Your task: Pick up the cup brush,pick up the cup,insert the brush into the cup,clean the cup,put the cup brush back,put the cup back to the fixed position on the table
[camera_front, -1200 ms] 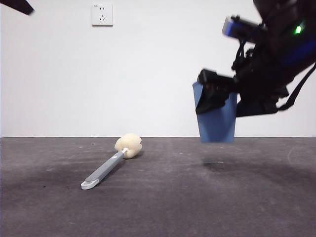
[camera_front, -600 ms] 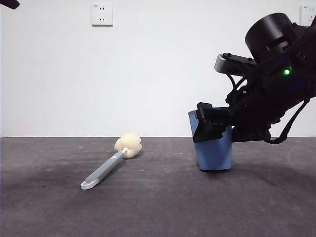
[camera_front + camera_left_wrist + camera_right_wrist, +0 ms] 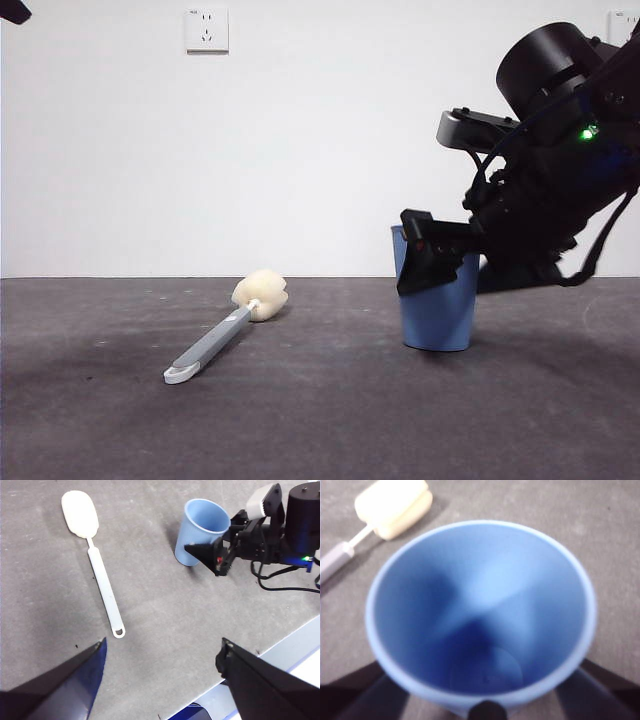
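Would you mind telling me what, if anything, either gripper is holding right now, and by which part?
The right gripper grips the cup by its upper wall near the rim. The left gripper holds nothing.

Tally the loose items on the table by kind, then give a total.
Cup brush: 1
Cup: 1, blue, standing on the table with the right gripper around it
Total: 2
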